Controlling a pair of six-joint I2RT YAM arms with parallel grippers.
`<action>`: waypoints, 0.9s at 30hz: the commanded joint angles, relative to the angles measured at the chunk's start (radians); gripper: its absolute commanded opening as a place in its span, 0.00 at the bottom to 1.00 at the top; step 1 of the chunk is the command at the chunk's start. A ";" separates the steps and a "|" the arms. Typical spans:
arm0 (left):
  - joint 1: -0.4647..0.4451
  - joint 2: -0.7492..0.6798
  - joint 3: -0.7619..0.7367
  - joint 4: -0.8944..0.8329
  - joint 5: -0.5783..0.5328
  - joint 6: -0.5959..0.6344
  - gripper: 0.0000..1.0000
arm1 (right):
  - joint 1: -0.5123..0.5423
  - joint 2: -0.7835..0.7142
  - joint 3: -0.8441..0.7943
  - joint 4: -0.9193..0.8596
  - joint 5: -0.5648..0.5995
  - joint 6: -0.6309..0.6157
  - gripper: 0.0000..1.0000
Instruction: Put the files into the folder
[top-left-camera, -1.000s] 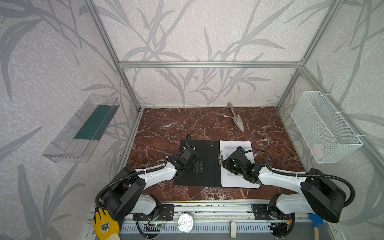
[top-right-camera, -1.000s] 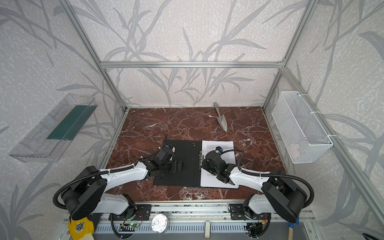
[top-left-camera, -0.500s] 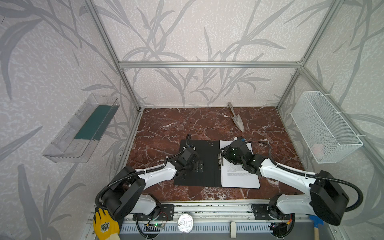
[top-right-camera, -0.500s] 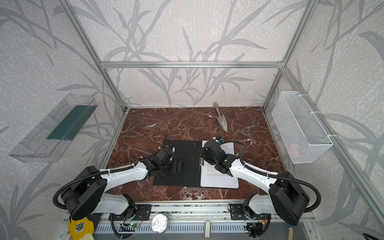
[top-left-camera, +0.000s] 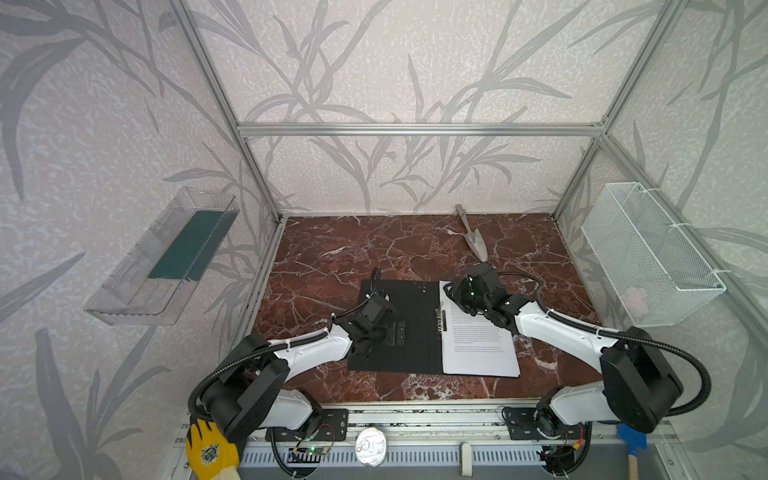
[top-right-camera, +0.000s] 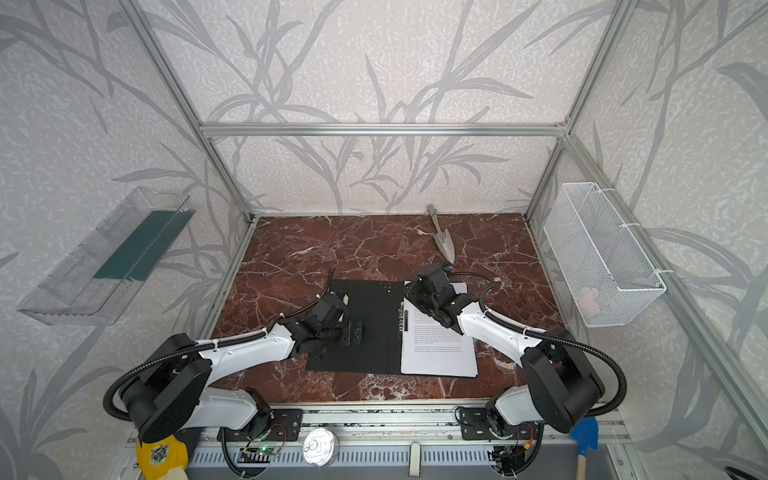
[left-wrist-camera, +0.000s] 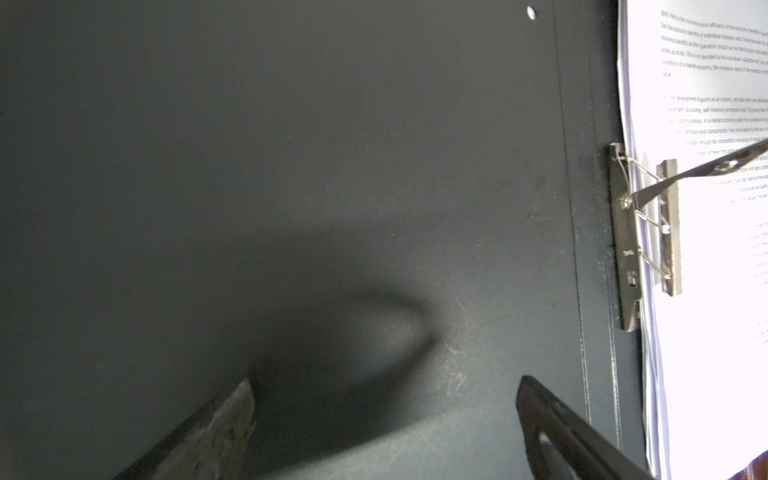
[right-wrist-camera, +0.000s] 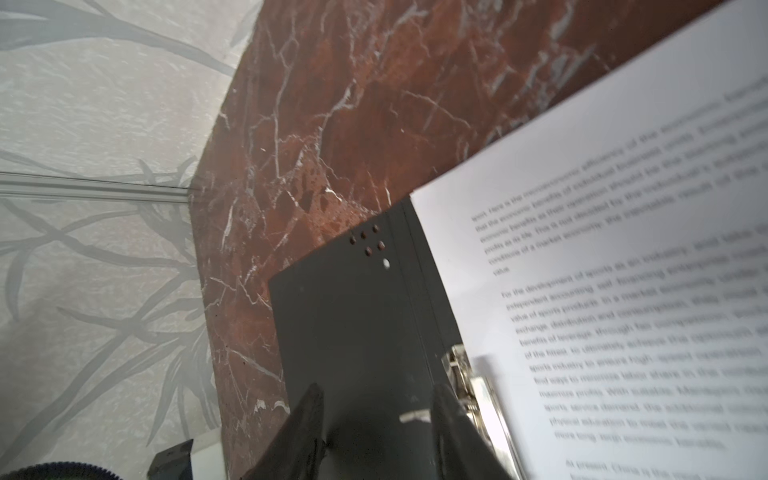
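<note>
The black folder (top-left-camera: 399, 316) (top-right-camera: 374, 316) lies open on the marble table. The files (top-left-camera: 478, 345) (top-right-camera: 436, 349), white sheets of printed text, lie stacked on its right half beside the metal clip (top-left-camera: 441, 320) on the spine. The clip's lever (left-wrist-camera: 706, 166) stands raised over the sheets. My left gripper (top-left-camera: 395, 332) (left-wrist-camera: 386, 382) rests open on the left cover with nothing between its fingers. My right gripper (top-left-camera: 451, 291) (right-wrist-camera: 378, 390) hovers over the far end of the spine, beside the clip (right-wrist-camera: 478, 386). Its jaws are apart and hold nothing.
A metal trowel (top-left-camera: 473, 241) lies at the back right of the table. A white wire basket (top-left-camera: 648, 257) hangs on the right wall. A clear tray with a green pad (top-left-camera: 174, 257) hangs on the left wall. A yellow glove (top-left-camera: 212, 449) sits by the front rail.
My right gripper has moved away along the spine toward the folder's far end, and its jaws have come apart. The left arm has not moved.
</note>
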 joint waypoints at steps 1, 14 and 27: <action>0.005 0.010 -0.034 -0.111 0.001 -0.023 0.99 | -0.030 0.071 0.027 0.119 -0.126 -0.153 0.48; 0.005 0.010 -0.034 -0.108 0.005 -0.022 0.99 | -0.036 0.214 0.076 0.199 -0.340 -0.237 0.49; 0.005 0.011 -0.034 -0.105 0.006 -0.022 0.99 | -0.009 0.136 -0.047 0.276 -0.390 -0.182 0.51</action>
